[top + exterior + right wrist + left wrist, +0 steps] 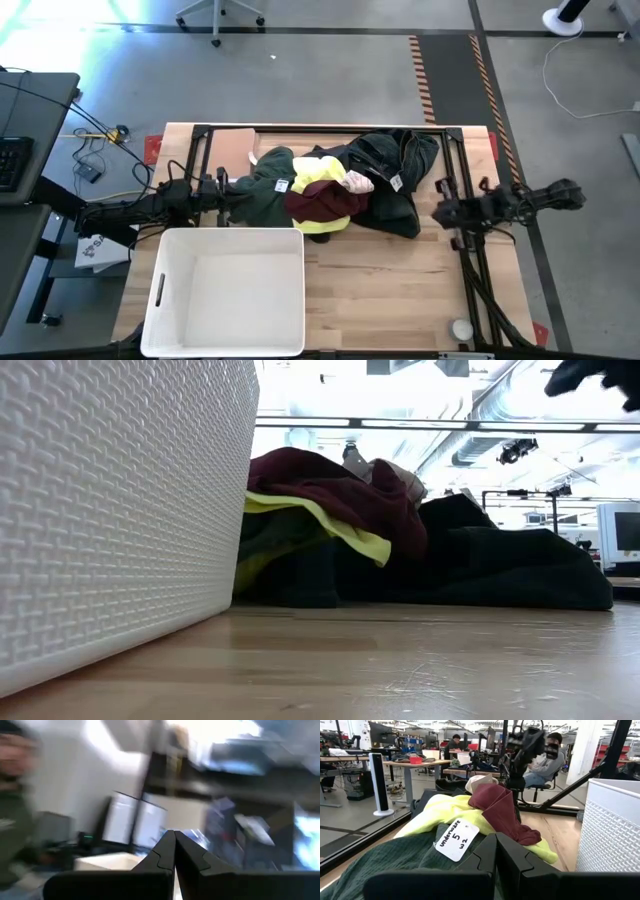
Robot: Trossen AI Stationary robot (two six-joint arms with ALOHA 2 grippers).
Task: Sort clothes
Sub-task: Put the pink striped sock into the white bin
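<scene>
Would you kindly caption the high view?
Clothes pile heaped beyond the white bin; both grippers shut, holding nothing.

Both arms reach in toward the middle from opposite sides. Left gripper (495,851) hovers well above the table with its 2 fingers pressed together, right gripper (174,851) is raised and closed too.

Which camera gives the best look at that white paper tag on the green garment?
The left wrist view: the tag fills the foreground, handwriting readable. From above it is a small white square. The low and right wrist views do not show it.
</scene>
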